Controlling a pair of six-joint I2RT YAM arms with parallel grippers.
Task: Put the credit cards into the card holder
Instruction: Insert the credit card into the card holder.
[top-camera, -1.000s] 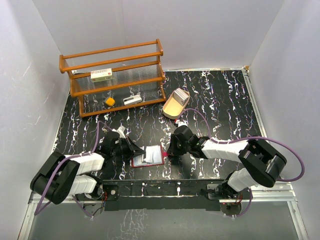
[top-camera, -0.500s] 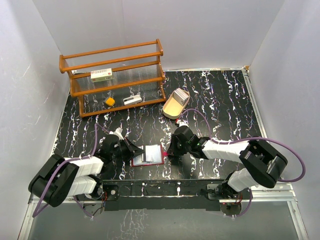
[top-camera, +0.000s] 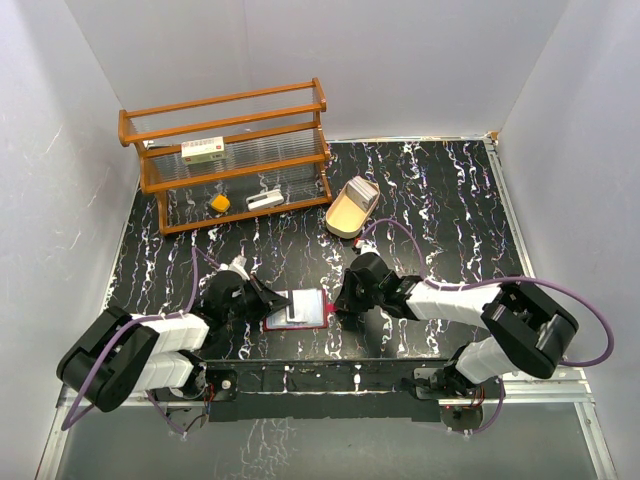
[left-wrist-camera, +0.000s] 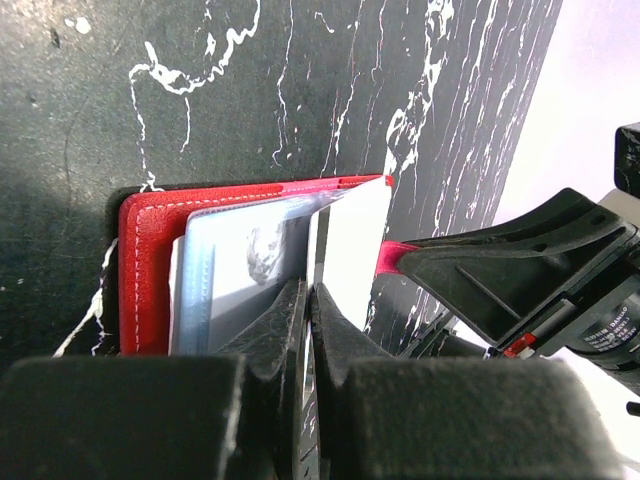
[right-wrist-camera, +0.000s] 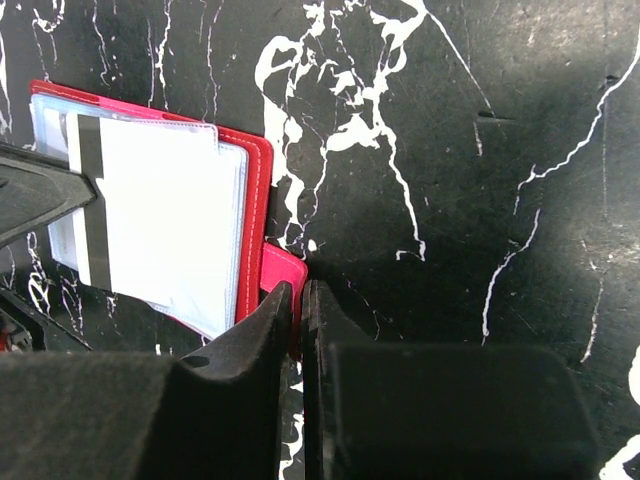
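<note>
The card holder lies open on the black marbled table between both arms, its red cover and pale bluish inner pockets facing up. My left gripper is shut on the edge of a white credit card, which lies over the holder's pockets. In the right wrist view this credit card shows a dark stripe and sits partly under a clear pocket. My right gripper is shut on the holder's red snap tab at its right side. No other credit cards show.
A wooden rack stands at the back left, with a white red-labelled box, a yellow item and a small white item on its shelves. A tan oval tray sits behind the right arm. White walls enclose the table.
My left gripper has kept the card over the holder's pockets. The right gripper has stayed on the tab.
</note>
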